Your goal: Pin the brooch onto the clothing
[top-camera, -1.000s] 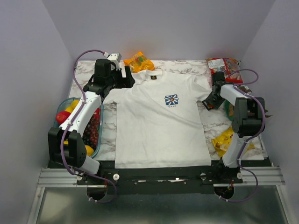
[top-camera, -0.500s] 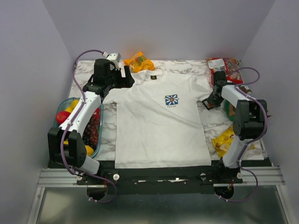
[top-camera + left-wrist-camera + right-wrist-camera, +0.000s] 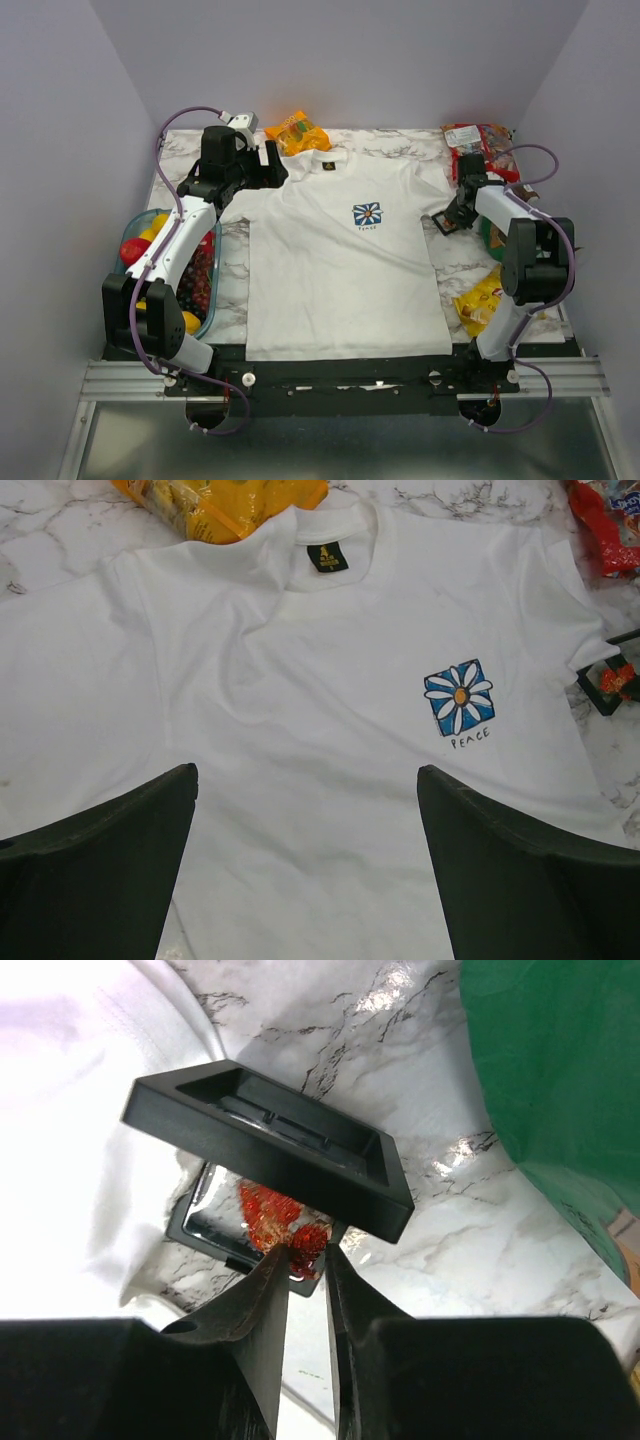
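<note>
The white T-shirt [image 3: 340, 270] lies flat on the marble table, its blue daisy print [image 3: 367, 214] on the chest; it also shows in the left wrist view [image 3: 330, 730] and the right wrist view [image 3: 60, 1110]. The orange-red brooch [image 3: 272, 1215] lies in a small open black box [image 3: 270, 1145] beside the shirt's right sleeve, and shows faintly in the left wrist view [image 3: 612, 680]. My right gripper [image 3: 308, 1255] is down at the box [image 3: 447, 220], fingers nearly together on the brooch's lower edge. My left gripper [image 3: 305, 780] is open and empty above the shirt's left shoulder [image 3: 272, 170].
An orange snack bag [image 3: 296, 132] lies behind the collar. A red snack bag [image 3: 478, 140] is at the back right. A green object [image 3: 560, 1090] and a yellow bag [image 3: 485, 300] lie at the right. A glass bowl of fruit [image 3: 133, 225] stands at the left edge.
My right arm's elbow has swung a little to the right while its gripper stayed at the black box. The left arm and the shirt have not moved.
</note>
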